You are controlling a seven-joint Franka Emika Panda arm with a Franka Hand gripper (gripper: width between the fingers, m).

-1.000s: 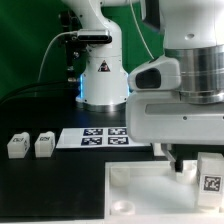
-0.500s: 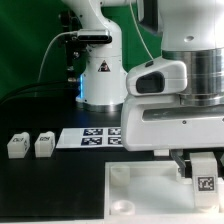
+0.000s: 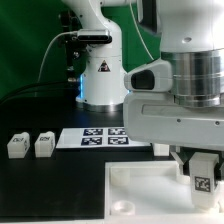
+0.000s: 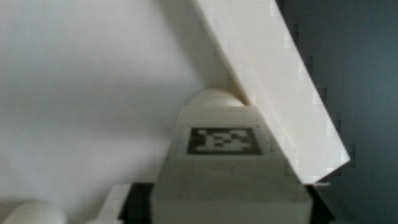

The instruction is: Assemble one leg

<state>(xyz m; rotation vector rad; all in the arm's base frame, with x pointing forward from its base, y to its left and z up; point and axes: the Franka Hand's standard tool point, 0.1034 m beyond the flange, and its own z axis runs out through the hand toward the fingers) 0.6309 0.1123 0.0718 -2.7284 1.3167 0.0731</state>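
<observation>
My gripper [image 3: 200,168] is shut on a leg [image 3: 203,182], a small white block whose black-and-white tag faces the exterior camera. It holds the leg upright over the near right part of the large white panel [image 3: 140,190], close to its surface; I cannot tell whether they touch. In the wrist view the held leg [image 4: 222,140] shows its tag, its rounded end right by the panel's raised edge [image 4: 267,80]. Two more legs [image 3: 17,146] [image 3: 43,146] stand side by side on the black table at the exterior view's left.
The marker board [image 3: 95,137] lies flat on the table between the loose legs and the panel. The arm's white base [image 3: 100,75] stands behind it. A green backdrop closes the back.
The gripper with the leg has shifted slightly toward the exterior view's left and the wrist has turned a little. The two loose legs have not moved.
</observation>
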